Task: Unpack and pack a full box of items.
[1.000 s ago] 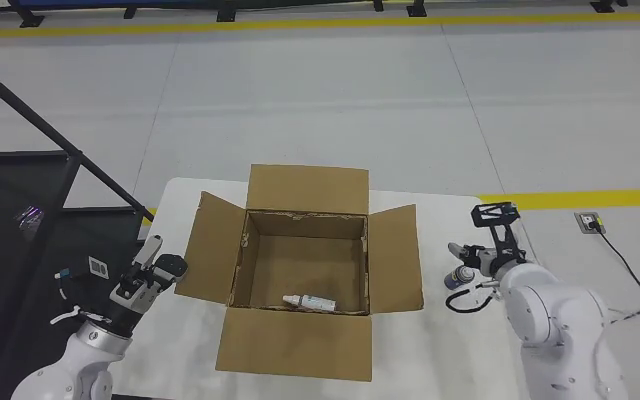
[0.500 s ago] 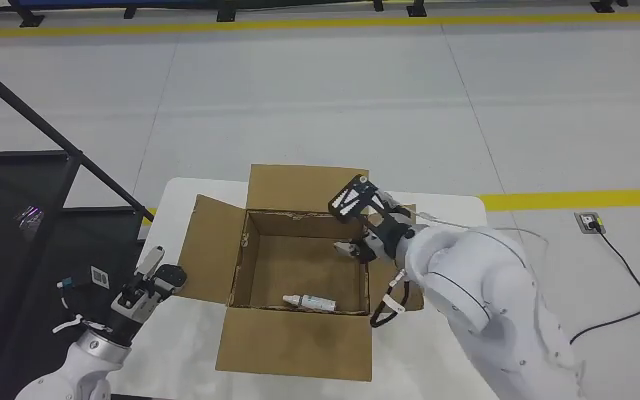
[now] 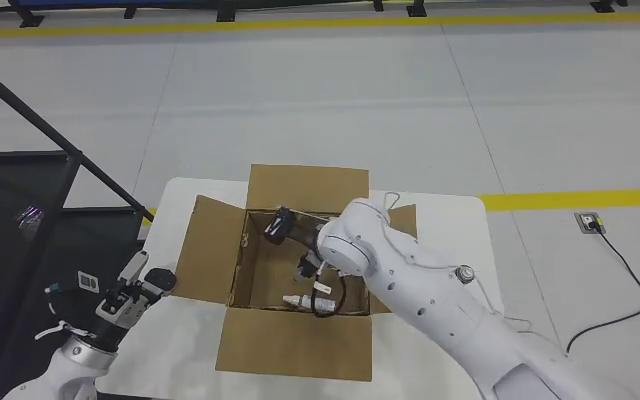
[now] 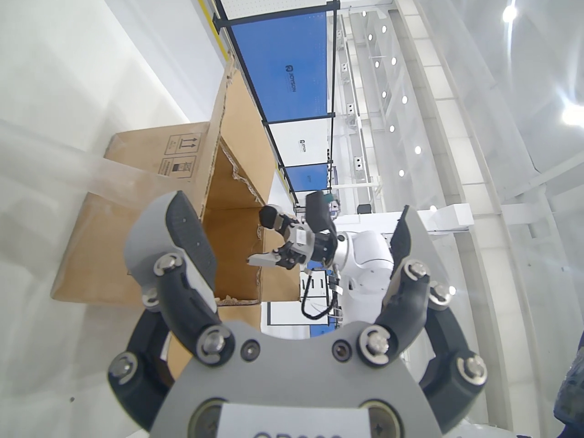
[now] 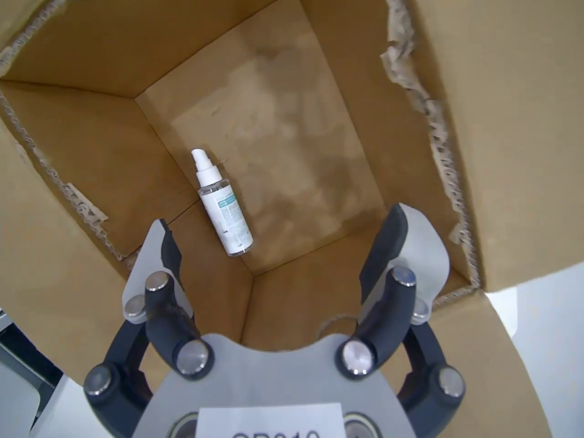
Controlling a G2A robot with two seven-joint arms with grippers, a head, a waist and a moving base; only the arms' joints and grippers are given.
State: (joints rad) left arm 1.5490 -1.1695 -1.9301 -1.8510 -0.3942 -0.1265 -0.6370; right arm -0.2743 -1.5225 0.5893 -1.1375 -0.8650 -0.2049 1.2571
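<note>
An open cardboard box point(image 3: 305, 188) stands mid-table with its four flaps spread. A white spray bottle point(image 3: 306, 301) lies on the box floor by the near wall; the right wrist view shows the bottle point(image 5: 223, 211) flat, nozzle pointing away. My right gripper point(image 3: 306, 266) hangs inside the box mouth, open and holding nothing, above the bottle. In its own view the right gripper point(image 5: 283, 225) has its fingers spread over the box floor. My left gripper point(image 3: 145, 276) sits open beside the box's left flap. From the left wrist, the left gripper point(image 4: 294, 216) faces the box point(image 4: 150, 157) and the right gripper point(image 4: 269, 257).
The white table point(image 3: 450, 215) has bare room at the far right and along the left of the box. A black frame point(image 3: 40, 190) stands past the table's left edge. The right arm spans the box's right flap and the right side of the table.
The right arm swung from the table's right side across the right flap and down into the box. The left gripper drifted slightly towards the near left.
</note>
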